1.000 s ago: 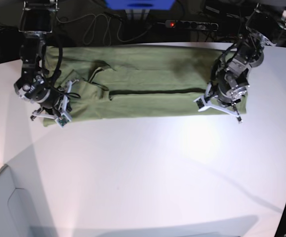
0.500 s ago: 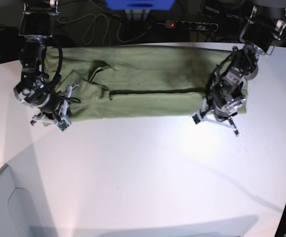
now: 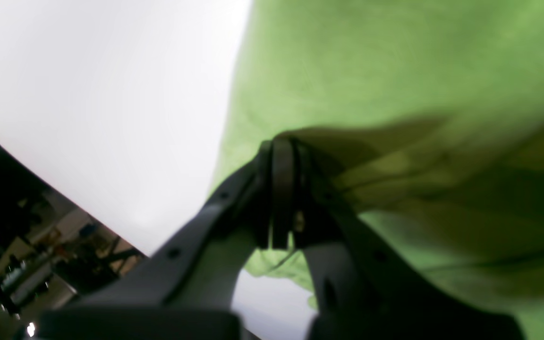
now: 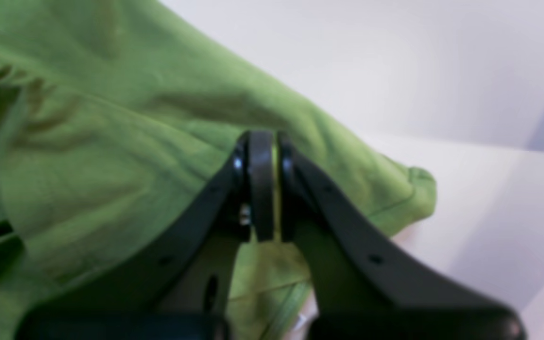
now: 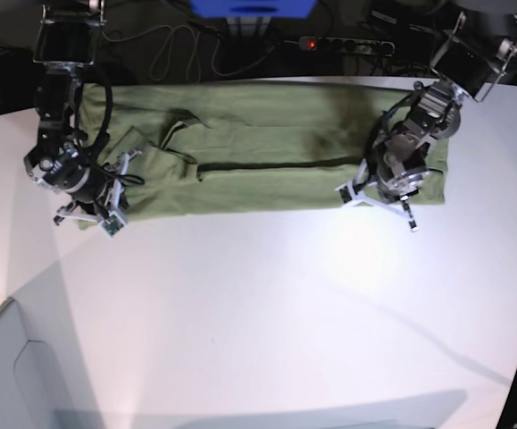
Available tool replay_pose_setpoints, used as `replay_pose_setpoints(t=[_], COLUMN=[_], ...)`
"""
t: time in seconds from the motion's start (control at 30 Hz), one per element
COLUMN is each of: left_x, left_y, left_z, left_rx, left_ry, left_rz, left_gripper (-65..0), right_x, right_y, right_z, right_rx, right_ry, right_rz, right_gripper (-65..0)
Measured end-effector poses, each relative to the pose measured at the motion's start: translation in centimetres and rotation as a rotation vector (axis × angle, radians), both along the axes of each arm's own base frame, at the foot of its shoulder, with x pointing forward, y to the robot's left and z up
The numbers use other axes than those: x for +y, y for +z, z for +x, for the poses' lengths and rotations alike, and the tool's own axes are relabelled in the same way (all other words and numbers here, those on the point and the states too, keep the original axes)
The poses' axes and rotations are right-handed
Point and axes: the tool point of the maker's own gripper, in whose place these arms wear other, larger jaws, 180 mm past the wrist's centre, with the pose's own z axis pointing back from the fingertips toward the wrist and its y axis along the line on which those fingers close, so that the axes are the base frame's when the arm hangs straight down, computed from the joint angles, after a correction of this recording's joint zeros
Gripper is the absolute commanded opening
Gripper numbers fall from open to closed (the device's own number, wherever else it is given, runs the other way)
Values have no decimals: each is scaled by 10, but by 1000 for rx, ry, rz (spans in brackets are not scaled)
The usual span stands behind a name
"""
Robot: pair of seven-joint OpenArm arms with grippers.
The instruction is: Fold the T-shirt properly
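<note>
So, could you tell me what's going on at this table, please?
A two-armed robot is folding a green T-shirt on a white table. The shirt lies in a long band along the far side, already doubled lengthwise. The left claw is shut on cloth near one end, the right claw shut but empty above the cloth near the other, both at the near edge. Neither end has been folded inward yet.

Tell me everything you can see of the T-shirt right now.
The T-shirt is plain olive-green soft cloth, slightly wrinkled, lying as a long band across the far side of the white table. A dark fold line runs along its middle, and a sleeve is tucked over near the base view's left end. The left gripper is shut on cloth at one end, lifting a ridge; the right gripper is shut on nothing, above the cloth by the other end.
</note>
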Motion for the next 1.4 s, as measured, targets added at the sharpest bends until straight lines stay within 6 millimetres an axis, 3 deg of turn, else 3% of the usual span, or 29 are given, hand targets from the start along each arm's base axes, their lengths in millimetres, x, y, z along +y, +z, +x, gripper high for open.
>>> replay_pose_setpoints(t=[0.43, 0.73, 1.2, 1.3, 1.4], left_x=[14, 2, 4, 3, 3], left_y=[2, 10, 3, 2, 2], left_z=[-16, -16, -25, -26, -25], left_rx=[20, -3, 22, 24, 23], left_ry=[-15, -43, -39, -38, -39], left_rz=[29, 3, 6, 4, 3], left_gripper=[-650, -650, -650, -650, -650], right_x=[1, 4, 97, 106, 100], right_y=[0, 0, 2, -11, -23], right_z=[0, 0, 4, -2, -7], right_rx=[0, 0, -8, 35, 69], right_ry=[2, 4, 61, 77, 69], right_rz=[2, 8, 197, 217, 213], right_gripper=[-650, -650, -650, -650, -650])
